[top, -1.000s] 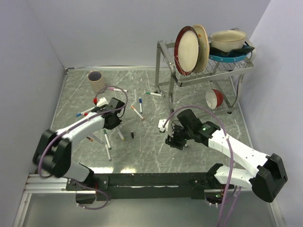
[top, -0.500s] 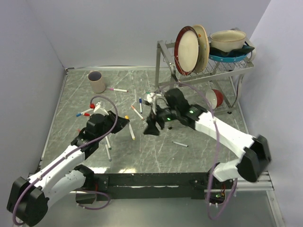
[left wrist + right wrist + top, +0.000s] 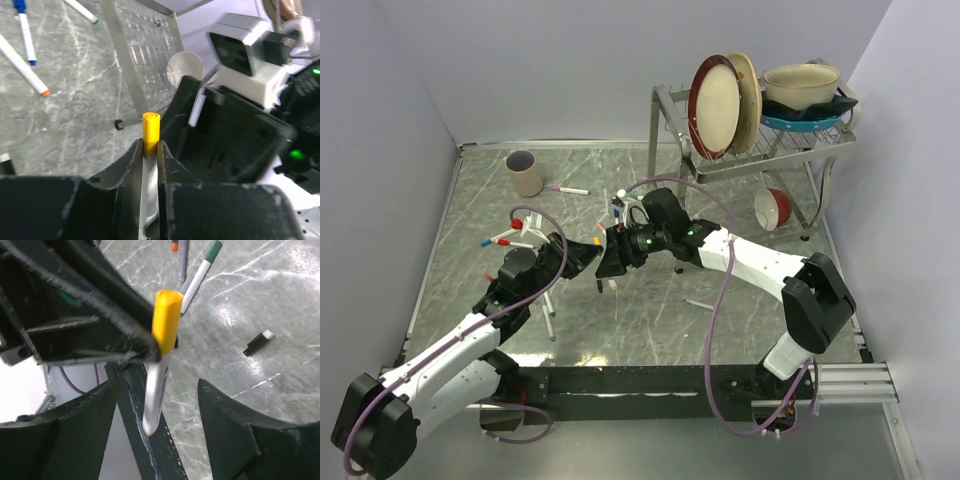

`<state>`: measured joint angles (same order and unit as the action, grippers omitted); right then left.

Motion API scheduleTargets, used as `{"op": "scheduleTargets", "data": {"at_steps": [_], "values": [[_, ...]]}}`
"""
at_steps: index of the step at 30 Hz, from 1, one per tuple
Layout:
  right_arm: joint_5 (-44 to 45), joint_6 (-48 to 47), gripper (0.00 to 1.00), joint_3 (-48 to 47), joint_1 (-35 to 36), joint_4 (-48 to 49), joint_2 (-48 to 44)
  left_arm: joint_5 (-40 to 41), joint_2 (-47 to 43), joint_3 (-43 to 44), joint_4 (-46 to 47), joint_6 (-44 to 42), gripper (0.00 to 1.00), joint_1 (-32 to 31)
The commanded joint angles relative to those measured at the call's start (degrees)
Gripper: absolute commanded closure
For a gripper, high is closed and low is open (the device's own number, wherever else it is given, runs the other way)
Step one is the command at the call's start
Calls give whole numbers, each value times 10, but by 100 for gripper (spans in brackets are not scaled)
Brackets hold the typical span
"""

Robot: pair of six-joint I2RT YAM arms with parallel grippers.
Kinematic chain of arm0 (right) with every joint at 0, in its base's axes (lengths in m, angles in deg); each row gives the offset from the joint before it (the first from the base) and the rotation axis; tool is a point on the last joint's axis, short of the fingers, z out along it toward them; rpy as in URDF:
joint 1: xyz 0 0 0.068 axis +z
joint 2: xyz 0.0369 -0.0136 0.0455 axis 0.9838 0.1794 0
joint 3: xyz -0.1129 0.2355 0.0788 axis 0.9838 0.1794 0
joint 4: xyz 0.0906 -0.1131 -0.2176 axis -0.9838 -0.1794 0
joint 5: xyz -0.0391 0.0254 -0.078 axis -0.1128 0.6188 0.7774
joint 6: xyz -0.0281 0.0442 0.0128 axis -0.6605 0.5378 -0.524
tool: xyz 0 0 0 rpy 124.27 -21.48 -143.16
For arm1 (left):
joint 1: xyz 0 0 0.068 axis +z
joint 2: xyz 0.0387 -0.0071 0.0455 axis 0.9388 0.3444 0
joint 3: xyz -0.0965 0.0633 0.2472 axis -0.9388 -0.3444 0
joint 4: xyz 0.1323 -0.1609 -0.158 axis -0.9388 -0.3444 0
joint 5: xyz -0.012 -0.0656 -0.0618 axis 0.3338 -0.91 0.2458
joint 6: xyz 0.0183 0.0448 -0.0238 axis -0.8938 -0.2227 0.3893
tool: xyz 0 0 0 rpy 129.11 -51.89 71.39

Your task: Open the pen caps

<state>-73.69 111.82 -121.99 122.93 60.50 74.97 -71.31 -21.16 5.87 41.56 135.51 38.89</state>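
Overhead, a grey-green marbled worktop [image 3: 650,330] sits between plain pale walls. A metal dish rack [image 3: 740,158] stands at the far right, loaded with plates and bowls, and a beige cup [image 3: 525,172] stands at the far left. Loose pens [image 3: 568,189] lie scattered over the far-left half.

Both arms meet above the middle of the worktop. The yellow cap [image 3: 150,132] is a short, bright cylinder with a flat end. It is seated on a white barrel [image 3: 157,390] and stands clear of the left hand [image 3: 148,150], which is clamped narrow on the barrel just below the cap. The right hand [image 3: 157,390] is spread wide, a finger on either side of the pen, neither touching it.

The rack's legs stand just to the far right of the hands. A green-capped pen [image 3: 202,267] and a short black piece [image 3: 257,343] lie on the marble below. Near the hands, toward the rail, a few pens break the surface.
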Motion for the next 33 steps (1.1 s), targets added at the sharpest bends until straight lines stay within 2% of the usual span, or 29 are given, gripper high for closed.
{"op": "scheduleTargets", "data": {"at_steps": [1, 2, 3, 5, 6, 8, 9, 12, 16, 24, 29, 33], "values": [[-14, 42, 43, 6, 3, 48, 19, -5, 0, -3, 57, 11, 99, -9], [-28, 41, 54, 6, 5, 51, 21, -6, 0, -3, 60, 11, 99, -9], [-35, 34, 76, 6, 5, 51, 28, -6, 0, -3, 59, 11, 99, -9], [-40, 19, 96, -3, 6, 36, 28, 2, -6, 1, 44, 8, 99, -9], [-45, 8, 100, -5, 6, 33, 27, 7, -13, 3, 35, 7, 90, -9], [-60, 0, 100, -6, 5, 27, 22, 21, -19, 3, 16, 6, 68, -9], [-65, -7, 100, -6, 7, 26, 18, 24, -23, 1, 15, 6, 53, -9], [-84, -21, 100, -13, 7, 17, 19, 24, -24, -6, 21, 7, 42, -9], [-105, -32, 100, -20, 8, 6, 25, 18, -19, -6, 27, 3, 44, -9], [-119, -41, 100, -26, 10, 1, 33, -3, -13, -8, 49, -3, 55, -9], [-118, -53, 100, -34, 10, -10, 36, -41, 5, -3, 70, -12, 59, -9], [-109, -66, 100, -44, 9, -24, 32, -67, 26, -6, 94, -12, 66, -9]]}}
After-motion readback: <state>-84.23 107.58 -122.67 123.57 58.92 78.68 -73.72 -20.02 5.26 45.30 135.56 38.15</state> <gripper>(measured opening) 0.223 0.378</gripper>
